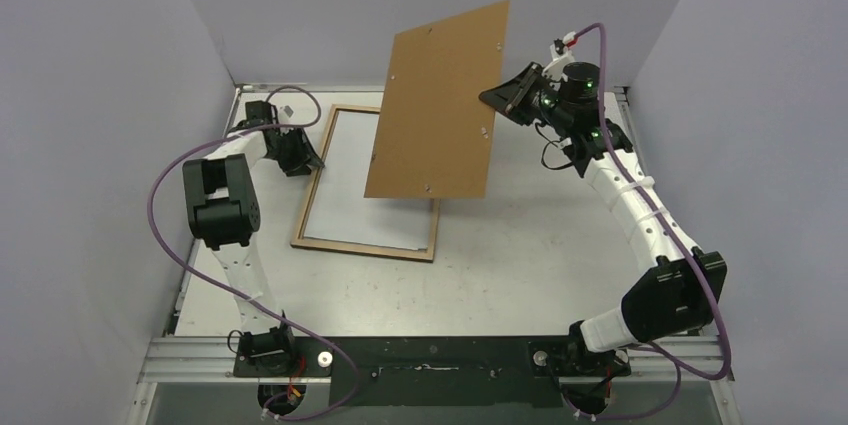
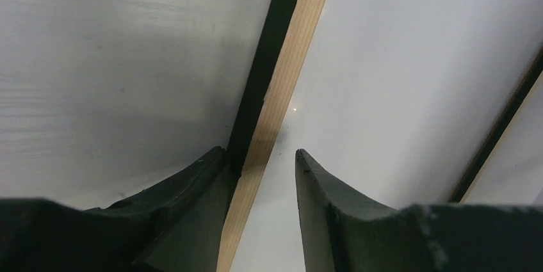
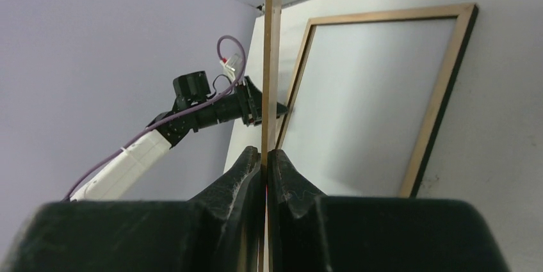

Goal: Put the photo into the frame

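Observation:
The frame point(image 1: 365, 249) lies flat on the table with its light wood back up, and its opening shows a plain white surface. The photo's printed face is not in view. My left gripper point(image 1: 312, 158) is low at the frame's left rim. In the left wrist view the gripper point(image 2: 259, 152) is open and straddles the wood rim point(image 2: 282, 86), its left finger against the rim's black outer side and its right finger clear of it. My right gripper point(image 1: 497, 97) is shut on the right edge of the brown backing board point(image 1: 440, 105), holding it tilted above the frame. The board point(image 3: 272, 61) shows edge-on between the closed gripper point(image 3: 264, 153).
Grey walls enclose the table on the left, back and right. The lifted board hides the frame's far right corner from above. The right wrist view shows the left arm point(image 3: 211, 109) beyond the board and the frame point(image 3: 442, 93) below.

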`<state>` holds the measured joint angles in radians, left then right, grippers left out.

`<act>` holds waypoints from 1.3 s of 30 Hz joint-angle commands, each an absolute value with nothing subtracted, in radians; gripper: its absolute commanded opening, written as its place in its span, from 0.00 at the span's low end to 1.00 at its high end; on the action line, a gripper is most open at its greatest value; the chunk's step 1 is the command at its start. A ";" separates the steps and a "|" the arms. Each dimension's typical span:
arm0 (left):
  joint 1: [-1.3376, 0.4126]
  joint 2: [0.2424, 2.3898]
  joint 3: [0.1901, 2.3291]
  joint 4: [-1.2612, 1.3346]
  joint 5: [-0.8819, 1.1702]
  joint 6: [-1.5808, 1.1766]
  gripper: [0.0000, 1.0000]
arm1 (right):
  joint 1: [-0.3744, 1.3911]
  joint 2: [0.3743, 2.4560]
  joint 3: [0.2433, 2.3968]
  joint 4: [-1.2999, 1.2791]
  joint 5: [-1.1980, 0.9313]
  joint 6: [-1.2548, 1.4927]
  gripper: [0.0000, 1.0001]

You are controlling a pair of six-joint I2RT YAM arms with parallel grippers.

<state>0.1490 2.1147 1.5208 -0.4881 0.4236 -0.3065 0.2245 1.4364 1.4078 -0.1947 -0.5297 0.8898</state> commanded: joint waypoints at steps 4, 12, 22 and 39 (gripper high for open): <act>0.089 2.029 1.420 -0.377 0.492 -0.471 0.39 | 0.250 1.484 1.350 -0.008 -0.583 1.006 0.00; 0.074 1.943 1.300 -0.206 0.609 -0.621 0.41 | 0.250 1.585 1.381 -0.103 -0.656 0.988 0.00; 0.092 1.903 1.304 -0.252 0.535 -0.605 0.54 | 0.260 1.669 1.364 -0.008 -0.716 1.049 0.00; 0.094 1.996 1.318 -0.274 0.483 -0.548 0.40 | 0.347 1.751 1.351 0.032 -0.626 1.063 0.00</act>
